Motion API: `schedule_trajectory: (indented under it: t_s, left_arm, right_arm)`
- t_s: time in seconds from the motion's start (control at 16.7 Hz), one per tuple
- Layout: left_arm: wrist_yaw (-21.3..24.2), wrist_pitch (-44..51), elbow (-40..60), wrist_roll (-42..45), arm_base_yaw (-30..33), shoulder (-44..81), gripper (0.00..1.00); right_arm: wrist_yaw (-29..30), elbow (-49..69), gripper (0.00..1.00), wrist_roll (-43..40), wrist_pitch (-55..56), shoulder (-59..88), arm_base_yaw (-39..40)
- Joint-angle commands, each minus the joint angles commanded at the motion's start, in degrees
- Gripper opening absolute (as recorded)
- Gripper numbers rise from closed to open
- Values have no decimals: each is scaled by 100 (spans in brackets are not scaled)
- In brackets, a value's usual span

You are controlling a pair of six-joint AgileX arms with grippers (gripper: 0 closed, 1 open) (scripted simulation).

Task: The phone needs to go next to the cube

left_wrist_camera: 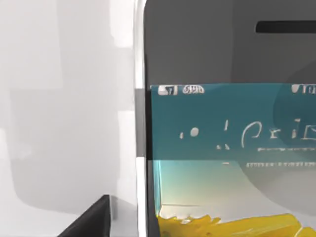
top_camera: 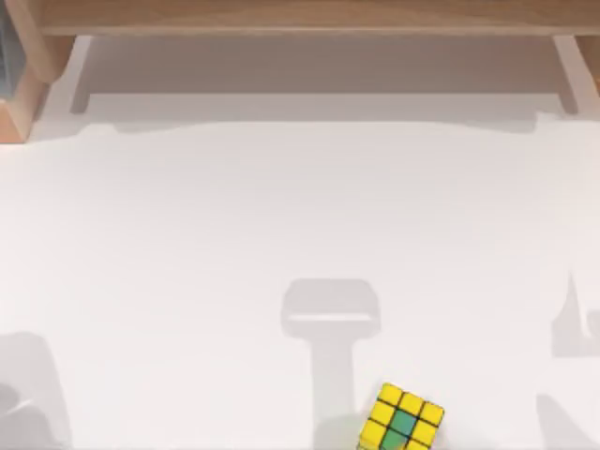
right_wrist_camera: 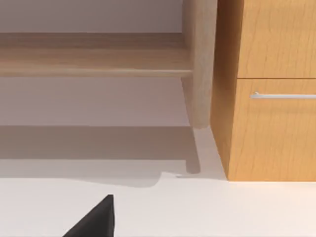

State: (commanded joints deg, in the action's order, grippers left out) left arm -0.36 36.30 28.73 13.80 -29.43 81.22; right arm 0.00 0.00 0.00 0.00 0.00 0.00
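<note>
The cube (top_camera: 403, 424) sits at the front edge of the white table (top_camera: 187, 234), right of centre, its top face yellow with a few green squares. In the left wrist view the phone (left_wrist_camera: 227, 123) is very close: a black frame around a lit screen that is teal above and yellow below. A dark part of my left gripper (left_wrist_camera: 91, 222) shows just beside the phone's edge; whether it touches the phone I cannot tell. In the right wrist view a dark part of my right gripper (right_wrist_camera: 94, 221) hangs over bare table, facing the back.
A wooden shelf (top_camera: 300, 17) runs along the back of the table. The right wrist view shows a wooden cabinet (right_wrist_camera: 271, 94) with a metal drawer handle and a flat wooden upright of the shelf beside it. Grey shadows lie on the table near the cube.
</note>
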Motion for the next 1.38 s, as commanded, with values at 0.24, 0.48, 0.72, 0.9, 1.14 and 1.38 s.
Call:
schedule_trajectory:
  t_s: [0.24,0.48,0.72,0.9,1.14,1.38]
  left_arm:
    - [0,0,0,0,0,0,0]
    - [0,0,0,0,0,0,0]
    - [95,214,137,12,6,-188,0]
    - [96,447,239,14,9,-292,0]
    - [96,837,432,2,10,-516,0]
    - [93,823,415,12,9,-493,0]
  right_arm:
    - [0,0,100,0,0,0,0]
    - [0,0,100,0,0,0,0]
    - [0,0,100,0,0,0,0]
    - [0,0,100,0,0,0,0]
    - [0,0,100,0,0,0,0]
    - [0,0,100,0,0,0,0]
